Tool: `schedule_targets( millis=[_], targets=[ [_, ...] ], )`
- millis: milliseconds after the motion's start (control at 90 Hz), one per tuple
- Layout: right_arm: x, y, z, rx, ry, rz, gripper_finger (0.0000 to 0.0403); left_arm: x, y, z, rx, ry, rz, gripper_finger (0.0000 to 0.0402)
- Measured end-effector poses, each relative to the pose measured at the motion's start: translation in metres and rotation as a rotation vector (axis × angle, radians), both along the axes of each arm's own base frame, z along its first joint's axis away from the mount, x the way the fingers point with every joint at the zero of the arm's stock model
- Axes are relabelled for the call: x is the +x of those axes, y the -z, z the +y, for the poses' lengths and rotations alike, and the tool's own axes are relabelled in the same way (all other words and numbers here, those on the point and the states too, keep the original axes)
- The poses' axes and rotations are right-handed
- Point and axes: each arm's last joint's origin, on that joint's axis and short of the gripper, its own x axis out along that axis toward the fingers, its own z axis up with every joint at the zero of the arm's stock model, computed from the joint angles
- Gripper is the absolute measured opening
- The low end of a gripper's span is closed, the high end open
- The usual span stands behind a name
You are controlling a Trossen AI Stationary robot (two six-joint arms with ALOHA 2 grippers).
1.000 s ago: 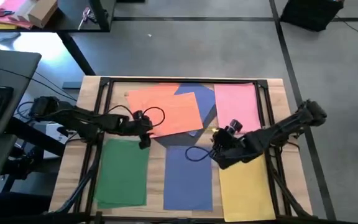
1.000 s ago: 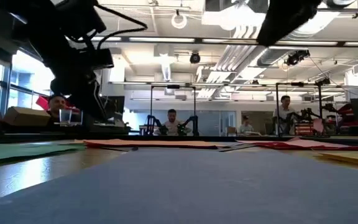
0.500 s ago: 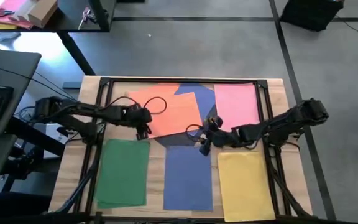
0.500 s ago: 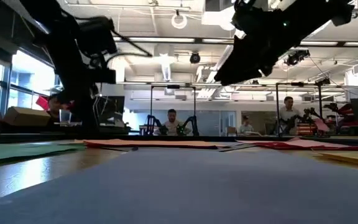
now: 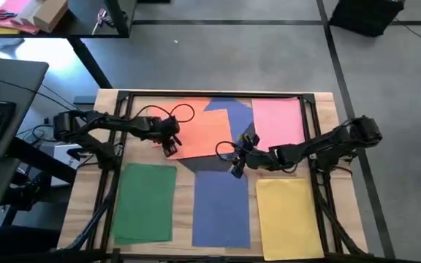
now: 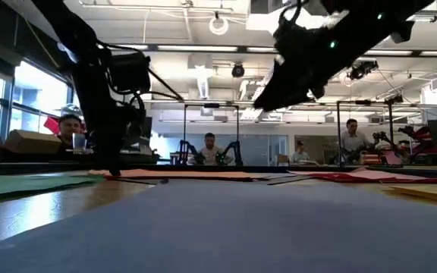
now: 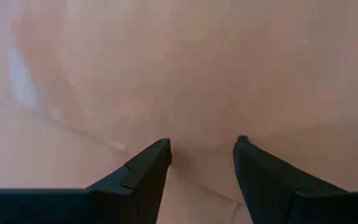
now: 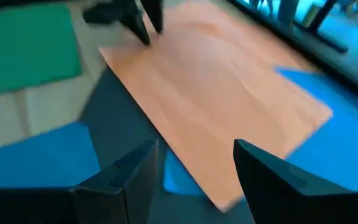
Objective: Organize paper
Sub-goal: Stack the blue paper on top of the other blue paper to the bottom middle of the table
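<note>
Where the light wooden tabletop (image 5: 326, 109) shows between them, thin flat rectangular sheets of plain matte paper lie spread inside a dark metal frame. Along the near edge lie a green sheet (image 5: 145, 201), a blue sheet (image 5: 221, 208) and a yellow sheet (image 5: 289, 215), each squared to the table and apart from its neighbours. Farther back, an orange sheet (image 5: 199, 135) lies tilted on top of a dark grey sheet (image 5: 214, 164) and another blue sheet (image 5: 232, 109), whose corners stick out from under it. A pink sheet (image 5: 278, 123) lies beside these on the right, squared to the frame.

The left gripper (image 5: 169, 146) is down at the near left corner of the orange sheet; in the left wrist view its two dark tapered fingers (image 7: 148, 171) stand moderately apart with smooth orange paper filling the gap and nothing clamped. In the low view its fingertips (image 6: 116, 171) reach down to the sheet's edge.

The right gripper (image 5: 236, 168) hangs above the dark grey sheet, just beside the orange sheet's near right corner. Its fingers (image 8: 129, 177) are spread wide and empty, with the orange sheet's corner, the grey paper and blue paper visible between them.

In the room beyond the table, several seated people (image 6: 210, 149) show at other workstations.
</note>
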Motion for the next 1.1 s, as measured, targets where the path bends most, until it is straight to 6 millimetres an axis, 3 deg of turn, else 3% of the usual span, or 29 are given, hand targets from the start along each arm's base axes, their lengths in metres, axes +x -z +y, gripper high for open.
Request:
schedule_targets(
  millis=[233,378,522,689,844,956,1100],
  targets=[
    [0.022,0.036,-0.019,0.062,0.021,0.076,0.0193,-0.028,-0.017,-0.010,-0.074,-0.152,0.135,0.0168],
    [0.043,0.042,-0.037,0.045,0.063,0.189,0.0192,-0.030,-0.035,-0.006,-0.026,-0.199,0.050,0.0168],
    [0.067,0.040,-0.051,0.025,0.066,0.256,0.0192,-0.023,-0.046,0.011,0.070,-0.205,-0.107,0.0168],
    [0.071,0.043,-0.055,0.023,0.083,0.342,0.0192,-0.016,-0.033,0.027,0.069,-0.107,-0.223,0.0168],
    [0.072,0.042,-0.053,0.068,0.040,0.337,0.0192,-0.018,-0.015,0.038,0.080,-0.117,-0.148,0.0168],
    [0.073,0.043,-0.045,0.093,-0.047,0.352,0.0192,-0.030,-0.004,0.045,0.113,-0.193,-0.024,0.0168],
    [0.075,0.042,-0.023,0.029,-0.184,0.367,0.0192,-0.043,-0.002,0.055,0.130,-0.285,0.004,0.0168]
  ],
)
